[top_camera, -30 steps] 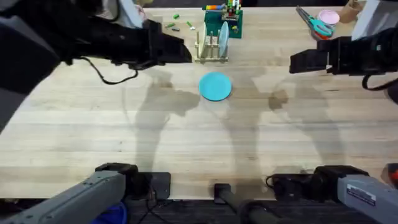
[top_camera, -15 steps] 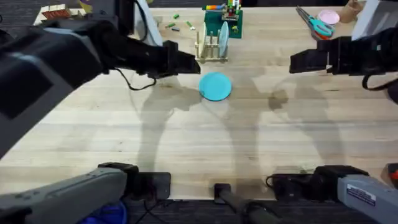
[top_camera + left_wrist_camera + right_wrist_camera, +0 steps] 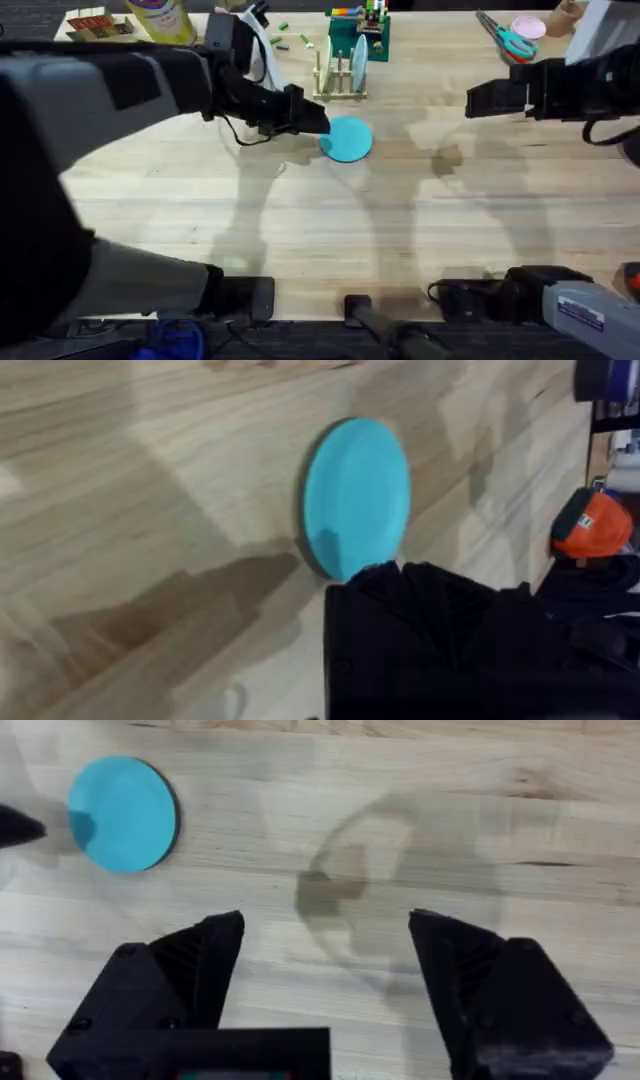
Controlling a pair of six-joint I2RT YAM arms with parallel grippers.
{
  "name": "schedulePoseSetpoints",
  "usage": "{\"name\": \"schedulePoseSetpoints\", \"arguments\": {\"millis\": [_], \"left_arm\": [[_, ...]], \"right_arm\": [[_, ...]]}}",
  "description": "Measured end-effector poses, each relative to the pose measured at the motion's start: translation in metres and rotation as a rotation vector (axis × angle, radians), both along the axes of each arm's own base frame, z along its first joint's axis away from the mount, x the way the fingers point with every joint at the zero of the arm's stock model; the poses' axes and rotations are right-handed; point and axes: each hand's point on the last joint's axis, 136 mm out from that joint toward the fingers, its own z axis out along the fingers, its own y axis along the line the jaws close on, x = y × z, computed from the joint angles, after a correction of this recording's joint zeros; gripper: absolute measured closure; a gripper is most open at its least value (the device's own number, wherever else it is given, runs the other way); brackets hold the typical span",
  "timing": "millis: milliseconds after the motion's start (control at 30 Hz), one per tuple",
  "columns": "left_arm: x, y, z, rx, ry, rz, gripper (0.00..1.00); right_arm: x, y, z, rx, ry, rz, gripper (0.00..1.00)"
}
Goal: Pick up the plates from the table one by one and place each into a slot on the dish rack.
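Our right jaws (image 3: 325, 970) stand spread wide above bare bench (image 3: 420, 230). Our left jaws (image 3: 318, 120) reach the rim of the blue plate (image 3: 347, 138); they are shut. The plate lies flat before the dish rack (image 3: 338, 78). No writing is legible.

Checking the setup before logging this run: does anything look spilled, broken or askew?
Nothing stands out. One sky-blue plastic plate lies flat on the pale wooden table; two other plates stand upright in the small wooden dish rack.
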Motion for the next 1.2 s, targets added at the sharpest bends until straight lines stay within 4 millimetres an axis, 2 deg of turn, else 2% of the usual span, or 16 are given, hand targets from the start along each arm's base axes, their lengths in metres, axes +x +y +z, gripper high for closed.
{"name": "schedulePoseSetpoints", "arguments": {"millis": [200, 400, 767, 1200], "left_arm": [[0.007, -0.003, -0.025, -0.006, 0.036, -0.006, 0.958], [0.013, -0.004, -0.04, -0.013, 0.041, -0.009, 0.958], [0.007, -0.01, -0.056, -0.059, 0.106, -0.027, 0.959], [0.005, -0.013, -0.056, -0.091, 0.129, -0.036, 0.959]], "right_arm": [[0.0, 0.0, 0.0, 0.0, 0.0, 0.0, 0.003], [0.0, 0.0, 0.0, 0.0, 0.0, 0.0, 0.003], [0.0, 0.0, 0.0, 0.0, 0.0, 0.0, 0.003], [0.0, 0.0, 0.0, 0.0, 0.0, 0.0, 0.003]]}}
